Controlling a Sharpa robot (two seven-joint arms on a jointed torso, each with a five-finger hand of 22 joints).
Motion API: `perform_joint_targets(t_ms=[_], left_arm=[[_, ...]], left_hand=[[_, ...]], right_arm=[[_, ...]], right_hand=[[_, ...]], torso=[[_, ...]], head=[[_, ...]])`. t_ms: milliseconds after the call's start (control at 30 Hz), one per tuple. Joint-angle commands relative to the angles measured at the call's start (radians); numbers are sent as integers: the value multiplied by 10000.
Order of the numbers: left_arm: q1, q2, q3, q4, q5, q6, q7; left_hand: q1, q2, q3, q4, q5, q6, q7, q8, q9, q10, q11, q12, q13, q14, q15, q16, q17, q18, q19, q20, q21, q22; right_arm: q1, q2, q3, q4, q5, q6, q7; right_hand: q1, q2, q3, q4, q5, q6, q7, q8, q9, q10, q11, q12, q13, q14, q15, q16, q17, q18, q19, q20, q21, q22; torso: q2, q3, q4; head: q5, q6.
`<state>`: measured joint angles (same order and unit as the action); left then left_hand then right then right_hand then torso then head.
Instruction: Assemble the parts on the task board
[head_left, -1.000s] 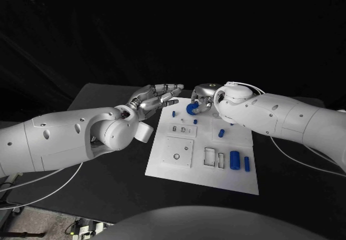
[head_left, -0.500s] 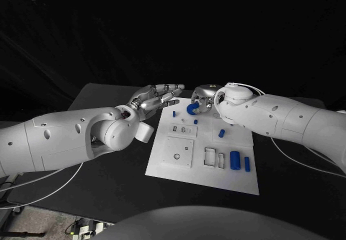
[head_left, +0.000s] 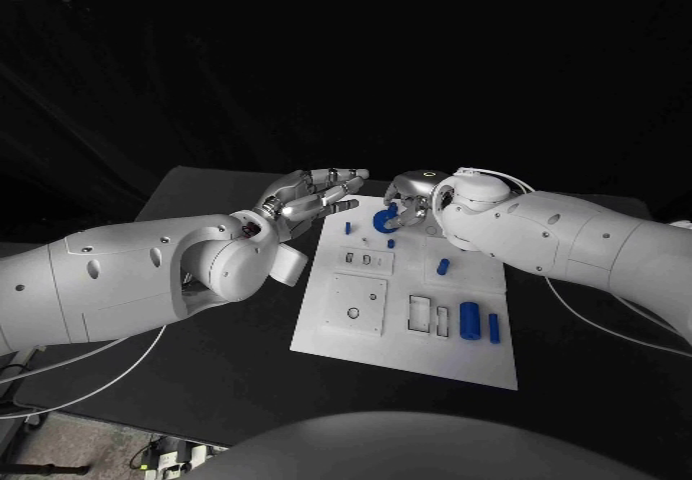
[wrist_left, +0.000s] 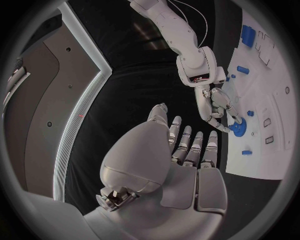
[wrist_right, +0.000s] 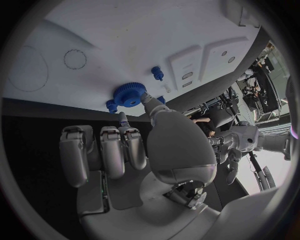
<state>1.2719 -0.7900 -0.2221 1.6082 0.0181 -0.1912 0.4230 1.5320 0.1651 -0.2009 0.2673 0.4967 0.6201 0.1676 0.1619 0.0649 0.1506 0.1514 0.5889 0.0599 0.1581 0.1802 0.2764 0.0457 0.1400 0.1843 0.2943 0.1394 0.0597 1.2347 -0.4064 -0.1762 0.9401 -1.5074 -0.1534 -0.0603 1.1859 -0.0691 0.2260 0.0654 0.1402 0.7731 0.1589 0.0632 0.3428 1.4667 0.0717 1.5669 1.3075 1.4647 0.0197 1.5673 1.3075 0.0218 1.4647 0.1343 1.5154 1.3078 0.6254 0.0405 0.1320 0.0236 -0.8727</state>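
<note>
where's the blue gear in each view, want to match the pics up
Head view: the blue gear sits at the far end of the task board, at the right hand's fingertips.
Left wrist view: the gear is at the right hand's fingertips, over the board.
Right wrist view: the gear is beyond the fingers.
Shared landmark: the small blue peg beside it.

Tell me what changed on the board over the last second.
Little. The right hand has loosened its grip on the blue toothed gear at the far end of the white task board; its wrist shifted slightly. The left hand stays open beside the board. Other blue parts unmoved.
</note>
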Motion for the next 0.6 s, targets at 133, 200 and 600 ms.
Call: perform_joint_targets(t_ms=[133, 200, 600], left_arm=[[8, -17, 8, 25, -36, 11, 49], [8, -25, 8, 25, -36, 6, 52], [3, -99, 6, -16, -36, -15, 91]], left_hand=[[47, -54, 35, 48, 59, 41, 41, 35, 8, 64, 20, 50, 10, 88, 10, 35, 10, -128, 68, -2, 68, 12], [47, -54, 35, 48, 59, 41, 41, 35, 8, 64, 20, 50, 10, 88, 10, 35, 10, -128, 68, -2, 68, 12], [79, -59, 58, 30, 69, 49, 52, 45, 8, 67, 33, 55, 10, 100, 22, 61, 12, -146, 86, -2, 79, 15]], right_arm=[[-50, -119, -2, 124, -24, -317, 220], [-70, -163, -2, 158, -16, -335, 240], [-103, -912, -4, 742, 289, -1611, 739]], right_hand=[[-124, 12, -92, 28, -89, -33, -18, 28, -44, 1041, 44, 39, 2633, 1061, 83, 35, 2633, -9, 358, 54, -55, 2353], [-129, 22, -100, 36, -89, -15, -21, 35, -49, 1041, 41, 39, 2633, 1061, 83, 35, 2633, -7, 352, 54, -60, 2351], [-47, 122, -190, 62, 134, 178, -278, 73, -147, 1041, -150, 39, 2633, 1061, -53, 35, 2633, -17, 404, -32, -20, 2370]], torso=[[5, 5, -3], [1, 2, 0], [-47, -39, -49]], head=[[27, 1], [25, 1], [-48, 1]])
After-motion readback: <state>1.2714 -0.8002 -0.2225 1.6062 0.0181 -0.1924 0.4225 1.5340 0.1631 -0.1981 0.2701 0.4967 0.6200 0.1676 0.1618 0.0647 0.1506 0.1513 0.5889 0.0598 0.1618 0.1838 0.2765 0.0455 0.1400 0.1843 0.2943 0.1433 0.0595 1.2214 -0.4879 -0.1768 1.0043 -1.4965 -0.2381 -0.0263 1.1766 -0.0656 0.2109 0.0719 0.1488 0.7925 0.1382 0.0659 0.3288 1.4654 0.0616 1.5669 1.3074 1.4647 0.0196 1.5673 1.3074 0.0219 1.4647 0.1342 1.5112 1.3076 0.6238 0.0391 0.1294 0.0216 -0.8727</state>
